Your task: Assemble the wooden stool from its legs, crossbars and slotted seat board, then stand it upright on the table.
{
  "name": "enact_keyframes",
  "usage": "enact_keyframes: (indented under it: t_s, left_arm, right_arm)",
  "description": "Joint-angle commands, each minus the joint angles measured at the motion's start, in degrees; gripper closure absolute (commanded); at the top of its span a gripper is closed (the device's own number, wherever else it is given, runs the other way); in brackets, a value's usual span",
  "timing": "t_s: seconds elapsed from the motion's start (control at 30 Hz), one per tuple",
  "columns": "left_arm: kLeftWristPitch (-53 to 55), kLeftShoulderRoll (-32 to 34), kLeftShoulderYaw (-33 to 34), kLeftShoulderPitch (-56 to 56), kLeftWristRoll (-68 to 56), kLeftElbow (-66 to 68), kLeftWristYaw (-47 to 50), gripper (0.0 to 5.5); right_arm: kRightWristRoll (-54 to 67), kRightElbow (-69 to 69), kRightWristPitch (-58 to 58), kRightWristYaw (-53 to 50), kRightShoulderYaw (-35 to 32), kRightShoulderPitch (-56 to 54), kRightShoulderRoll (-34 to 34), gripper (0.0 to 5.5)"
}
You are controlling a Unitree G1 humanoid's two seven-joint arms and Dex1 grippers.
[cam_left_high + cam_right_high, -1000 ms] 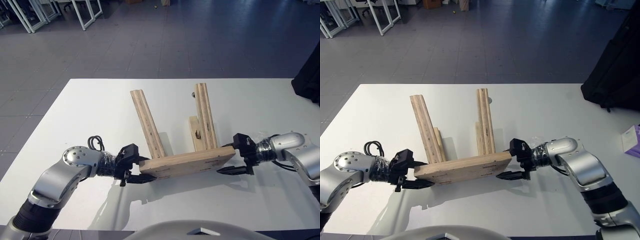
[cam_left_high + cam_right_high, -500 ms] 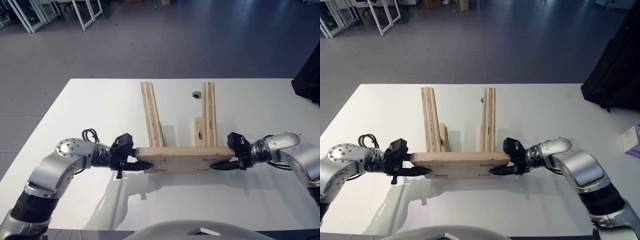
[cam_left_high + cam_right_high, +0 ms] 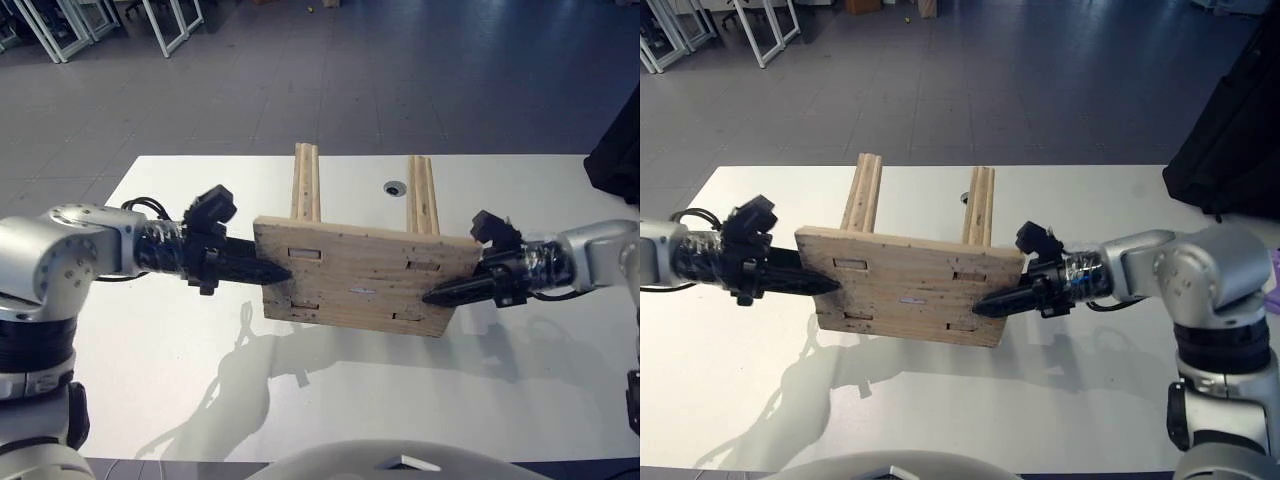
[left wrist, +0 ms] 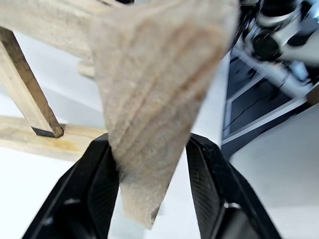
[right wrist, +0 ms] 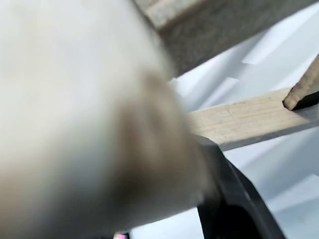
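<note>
Your stool is off the table (image 3: 150, 330), hanging between both arms. The seat board (image 3: 360, 275) is face-on to you and the legs (image 3: 305, 180) point away. Your left gripper (image 3: 275, 273) is clamped on the board's left edge and your right gripper (image 3: 432, 297) pinches the right edge. A round hole (image 3: 395, 187) in the table sits behind, between the legs, with a black bag (image 3: 1230, 120) far right. From the head the board hides the underside. The left wrist view catches fingers (image 4: 102, 189) straddling the edge, with a crossbar (image 4: 45, 144) joint beyond.

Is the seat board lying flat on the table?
No, the seat board is held tilted above the table between the left gripper and right gripper, its shadow falling beneath.
</note>
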Motion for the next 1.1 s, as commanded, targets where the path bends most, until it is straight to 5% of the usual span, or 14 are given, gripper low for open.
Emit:
enact_keyframes:
  t_s: [0.03, 0.33, 0.43, 0.57, 0.73, 0.9, 1.1]
  left_arm:
    - [14.13, -3.23, -9.15, -12.4, -17.65, 13.26, -2.94, 3.74]
    - [14.14, -4.8, -25.46, -29.53, -31.75, 50.42, 7.13, 3.4]
    - [14.12, -7.42, -25.02, -31.18, -29.74, 58.47, 10.39, 2.87]
    - [14.13, -8.13, -23.05, -31.03, -27.89, 62.37, 11.32, 2.15]
    - [14.11, -6.13, -17.34, -30.41, -25.53, 65.54, 9.4, 1.31]
    - [12.76, -6.46, -8.92, -27.36, -18.88, 64.33, 10.2, 1.31]
    - [9.41, -5.09, -6.81, -21.12, -10.63, 57.77, 6.48, 1.31]
  right_arm:
    - [28.83, 32.31, 1.27, -5.96, 13.86, -18.98, 0.93, 3.71]
    - [45.99, 65.91, 1.27, -14.72, 26.73, -27.43, 3.55, 3.71]
    - [44.0, 68.27, 1.26, -16.91, 26.85, -23.44, 4.4, 3.71]
    - [42.49, 69.8, 1.27, -16.93, 25.22, -22.12, 3.31, 2.91]
    - [41.54, 71.24, 1.27, -14.03, 20.2, -22.74, -1.64, 2.87]
    - [38.95, 69.46, 1.27, -13.72, 14.84, -19.25, -3.36, 2.87]
    - [34.36, 66.58, 1.27, -13.31, 9.76, -13.28, -6.34, 2.87]
